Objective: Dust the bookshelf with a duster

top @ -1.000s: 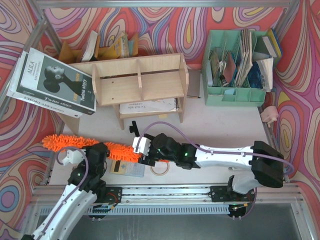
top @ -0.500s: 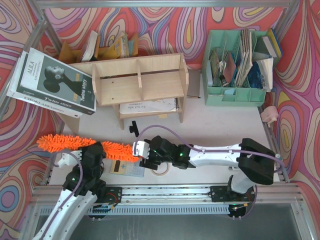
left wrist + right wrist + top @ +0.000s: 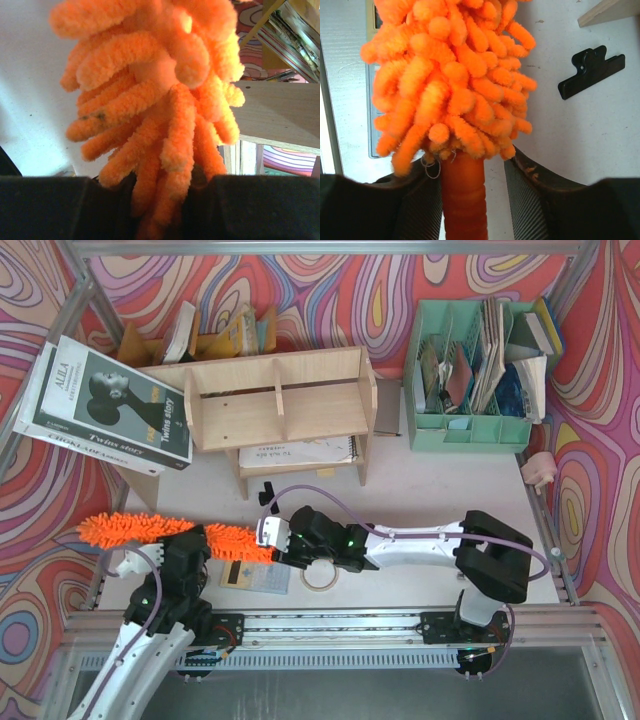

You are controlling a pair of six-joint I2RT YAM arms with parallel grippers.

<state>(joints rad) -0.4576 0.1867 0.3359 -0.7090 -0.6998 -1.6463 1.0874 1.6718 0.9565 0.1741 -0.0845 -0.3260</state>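
Clamping the long orange fluffy microfibre duster (image 3: 140,530) mid-head, the left jaws pinch its strands; the right jaws are closing around its smooth orange plastic handle (image 3: 464,195) just below the fluff. Well beyond both jaws stands the pale-wood two-tier bookshelf (image 3: 275,400) on the white tabletop (image 3: 430,490).

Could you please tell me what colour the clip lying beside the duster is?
The clip is black; the right wrist view shows it best.
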